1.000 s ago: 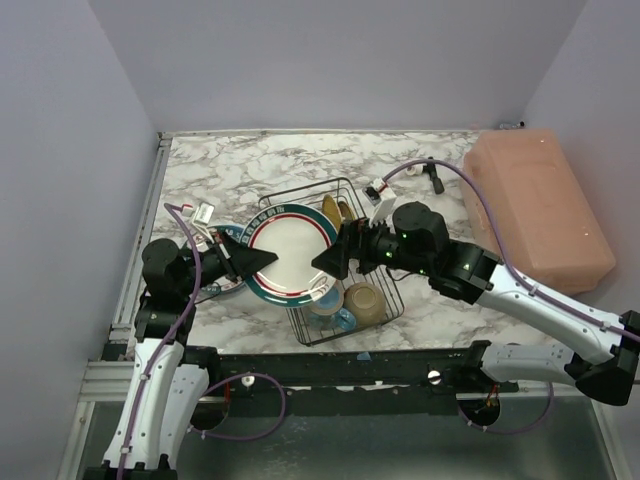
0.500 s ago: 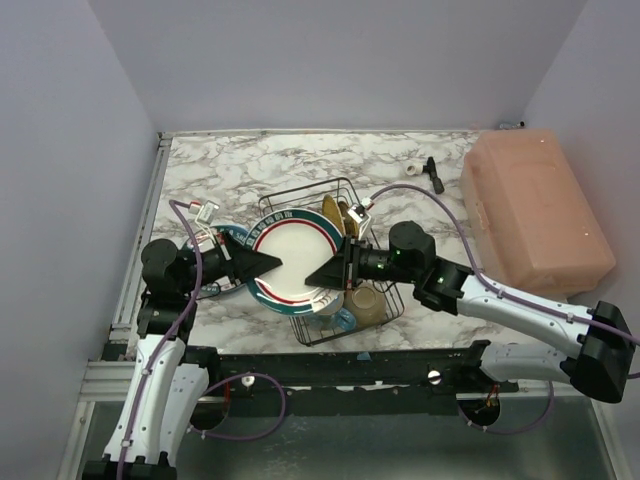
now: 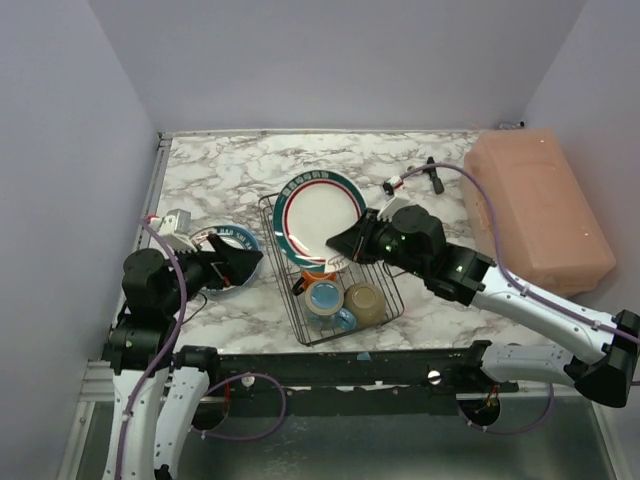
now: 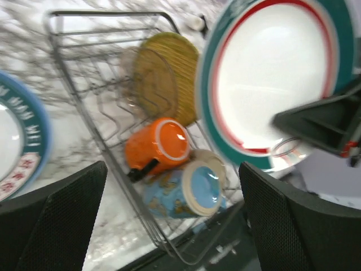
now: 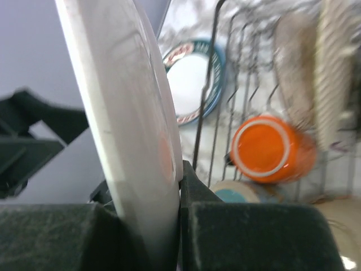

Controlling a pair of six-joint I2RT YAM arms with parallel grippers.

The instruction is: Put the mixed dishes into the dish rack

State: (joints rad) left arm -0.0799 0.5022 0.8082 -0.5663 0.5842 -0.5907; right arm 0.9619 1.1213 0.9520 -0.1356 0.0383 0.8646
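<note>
Dish rack (image 3: 290,300): holds one orange mug (image 4: 158,147), one blue mug (image 4: 186,192) with light blue inside, one pale bowl (image 3: 365,302), one yellow plate (image 4: 166,76) upright in its tines. Green-rimmed white plate (image 3: 318,210): one, pinched on edge in my right claw (image 5: 148,192), over the rack's far end. Blue-rimmed plate (image 3: 235,240): one, flat on the table (image 3: 220,170) left of the rack; rim lettering unreadable. My left claw (image 3: 243,262) gapes empty beside it.

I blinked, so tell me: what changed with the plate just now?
The right gripper closed on the green-rimmed plate and carried it farther over the rack. The left gripper let go and drew away left. The orange mug and blue plate stayed put.
</note>
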